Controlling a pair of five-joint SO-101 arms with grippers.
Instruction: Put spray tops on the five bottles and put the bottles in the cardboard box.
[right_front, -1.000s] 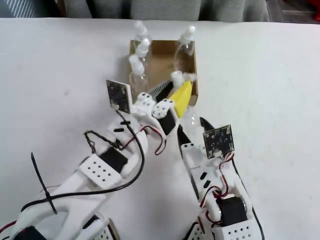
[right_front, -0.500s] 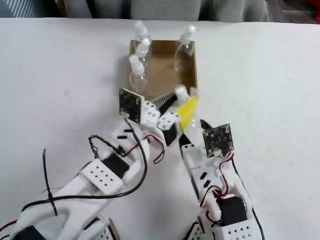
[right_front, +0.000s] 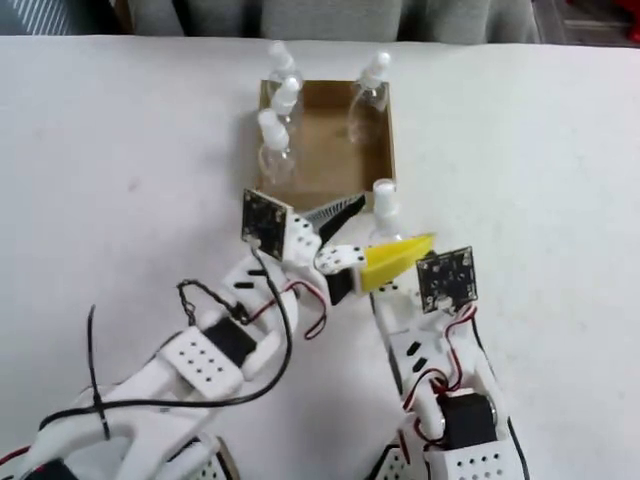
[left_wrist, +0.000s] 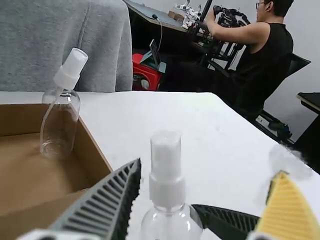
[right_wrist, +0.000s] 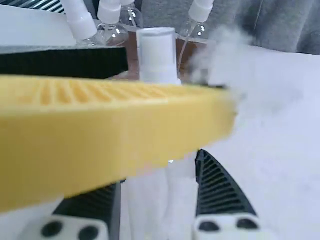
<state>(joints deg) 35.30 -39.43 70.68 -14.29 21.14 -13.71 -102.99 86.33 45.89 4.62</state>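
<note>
while beside box (right_front: 392, 150), bottle (right_front: 384, 203) in right end effector (right_wrist: 160, 172)

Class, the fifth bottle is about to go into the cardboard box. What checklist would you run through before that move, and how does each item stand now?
1. Spray top on the fifth bottle: ok, it is fitted.
2. Bottle upright: ok, it stands just outside the cardboard box.
3. Left gripper open: ok, one finger on each side of the bottle, not touching it.
4. Right gripper holding the bottle's base: ok, its two fingers are closed on it.
5. Room in the box: ok, bare floor shows beside the four bottles standing inside.
</note>
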